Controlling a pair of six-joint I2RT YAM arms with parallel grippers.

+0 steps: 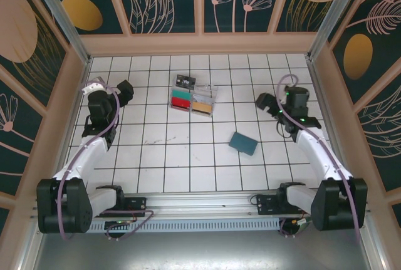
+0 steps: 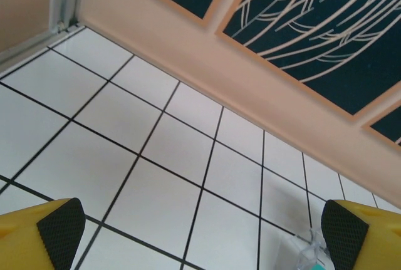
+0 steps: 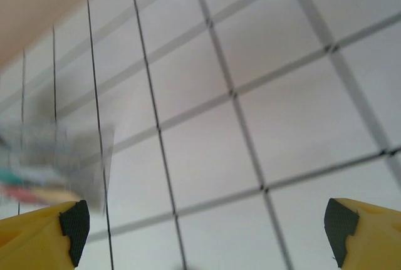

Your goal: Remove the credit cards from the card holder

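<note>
My left claw and right claw both hang spread wide and empty, the right nearer the flat teal-blue bifold card holder, which lies seemingly folded on the white tiles. Thin and flat, it may skid or stay clamped when I pinch. Bare tiles ring it; the clear divided plastic tray stands well beyond.

White tiled floor with black grout, teal leaf-patterned walls
</note>
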